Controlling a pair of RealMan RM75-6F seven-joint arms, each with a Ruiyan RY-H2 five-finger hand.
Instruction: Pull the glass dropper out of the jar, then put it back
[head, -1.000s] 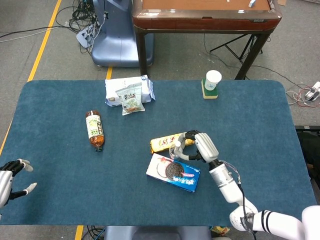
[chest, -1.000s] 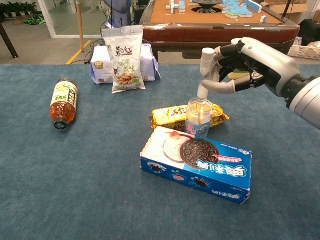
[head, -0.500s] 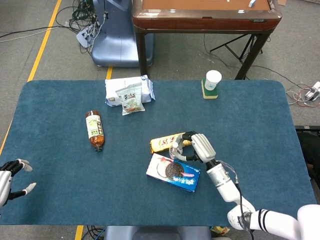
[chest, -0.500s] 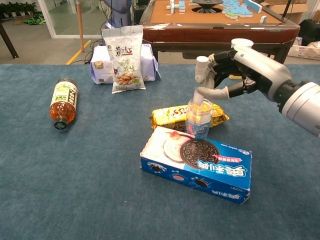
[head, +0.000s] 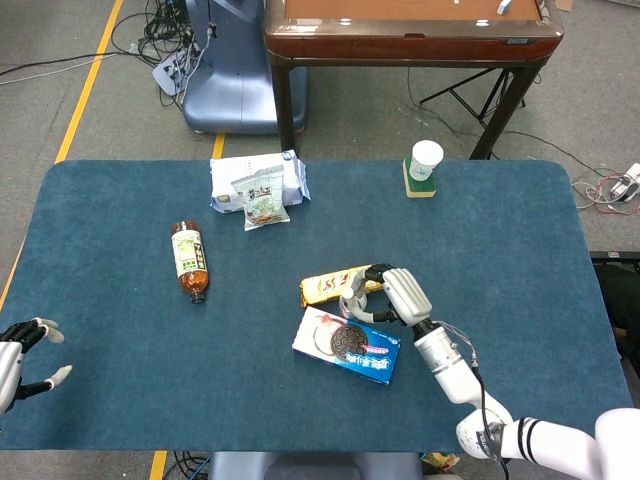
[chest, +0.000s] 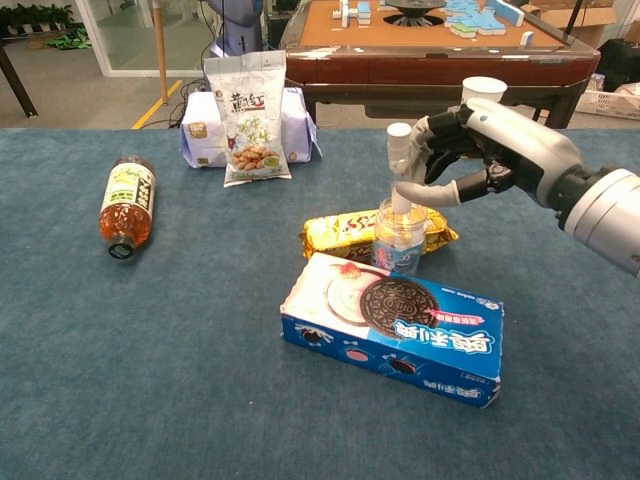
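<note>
The right hand (chest: 480, 150) pinches the glass dropper (chest: 399, 160) below its white top between its fingers (chest: 425, 192), and the dropper hangs upright with its long axis vertical, straight below the grip, its lower part already inside the mouth of the clear jar (chest: 398, 235). The jar stands directly beneath the fingers, between the yellow snack bar (chest: 340, 233) behind and the blue cookie box (chest: 395, 325) in front, so seating the dropper looks like a plain downward move. The left hand (head: 22, 352) hovers far off at the bench (head: 120, 330) edge with fingers spread, holding nothing.
</note>
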